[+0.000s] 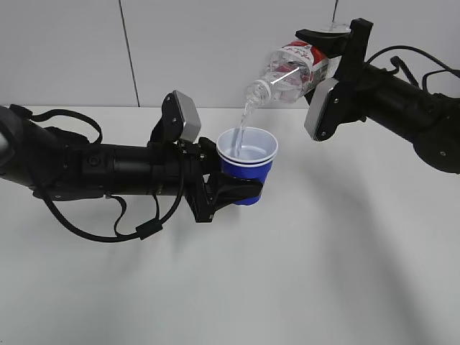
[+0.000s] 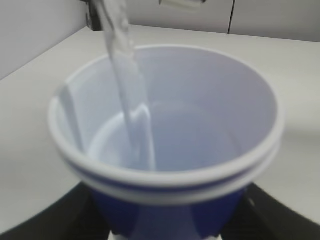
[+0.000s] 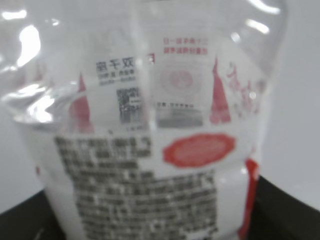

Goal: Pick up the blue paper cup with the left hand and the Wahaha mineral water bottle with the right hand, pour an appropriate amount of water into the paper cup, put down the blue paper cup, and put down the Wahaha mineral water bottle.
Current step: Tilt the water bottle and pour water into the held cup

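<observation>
Between the left claw (image 1: 241, 188) fingers, closed on them, two nested blue paper cups (image 1: 246, 158) held upright above the worktop (image 1: 323, 251). Up-right of them, right claw (image 1: 343, 50) clamps one Wahaha mineral water bottle (image 1: 291, 72), tilted neck-down; stream (image 2: 127, 80) lands inside inner cup. Nothing else on worktop. Right claw fingers mostly hidden behind bottle; label text blurred.

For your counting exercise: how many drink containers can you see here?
3. Two nested blue paper cups sit in the left claw; the tilted water bottle is in the right claw, above them.
</observation>
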Controlling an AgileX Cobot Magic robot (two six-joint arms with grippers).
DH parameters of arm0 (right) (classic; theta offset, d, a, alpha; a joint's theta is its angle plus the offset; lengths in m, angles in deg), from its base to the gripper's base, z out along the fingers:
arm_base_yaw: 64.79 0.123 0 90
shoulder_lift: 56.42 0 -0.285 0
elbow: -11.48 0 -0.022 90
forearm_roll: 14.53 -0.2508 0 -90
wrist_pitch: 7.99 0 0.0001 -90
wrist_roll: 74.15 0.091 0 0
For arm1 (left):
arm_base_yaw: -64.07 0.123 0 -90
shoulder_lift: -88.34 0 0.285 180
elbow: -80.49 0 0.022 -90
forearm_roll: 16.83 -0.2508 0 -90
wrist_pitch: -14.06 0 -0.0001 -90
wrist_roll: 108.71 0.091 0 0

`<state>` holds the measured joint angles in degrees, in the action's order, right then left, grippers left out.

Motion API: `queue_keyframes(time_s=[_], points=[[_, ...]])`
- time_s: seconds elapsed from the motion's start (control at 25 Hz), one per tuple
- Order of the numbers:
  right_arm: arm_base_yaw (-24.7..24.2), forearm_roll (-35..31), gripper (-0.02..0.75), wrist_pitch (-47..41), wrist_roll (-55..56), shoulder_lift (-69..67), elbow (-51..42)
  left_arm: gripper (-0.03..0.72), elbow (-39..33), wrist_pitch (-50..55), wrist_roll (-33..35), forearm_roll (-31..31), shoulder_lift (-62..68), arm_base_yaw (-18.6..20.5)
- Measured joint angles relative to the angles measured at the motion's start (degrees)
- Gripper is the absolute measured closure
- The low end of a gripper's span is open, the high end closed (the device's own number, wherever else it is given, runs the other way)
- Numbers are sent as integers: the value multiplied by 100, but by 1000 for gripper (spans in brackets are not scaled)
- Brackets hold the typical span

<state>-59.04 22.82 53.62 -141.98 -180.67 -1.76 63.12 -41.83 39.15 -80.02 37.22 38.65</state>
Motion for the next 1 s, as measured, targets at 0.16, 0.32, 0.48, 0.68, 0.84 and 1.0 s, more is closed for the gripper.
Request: queue_keyframes(time_s=[0.16, 0.32, 0.48, 0.68, 0.84, 1.0], points=[[0, -6, 251, 0, -10, 0, 0, 251, 0, 0, 0, 0, 0, 0], [0, -6, 251, 0, -10, 0, 0, 251, 0, 0, 0, -5, 0, 0], [0, -6, 251, 0, -23, 0, 0, 251, 0, 0, 0, -13, 0, 0], [0, 7, 251, 0, -23, 0, 0, 251, 0, 0, 0, -19, 0, 0], [0, 16, 251, 0, -34, 0, 0, 251, 0, 0, 0, -19, 0, 0], [0, 29, 251, 0, -45, 0, 0, 251, 0, 0, 0, -27, 0, 0]])
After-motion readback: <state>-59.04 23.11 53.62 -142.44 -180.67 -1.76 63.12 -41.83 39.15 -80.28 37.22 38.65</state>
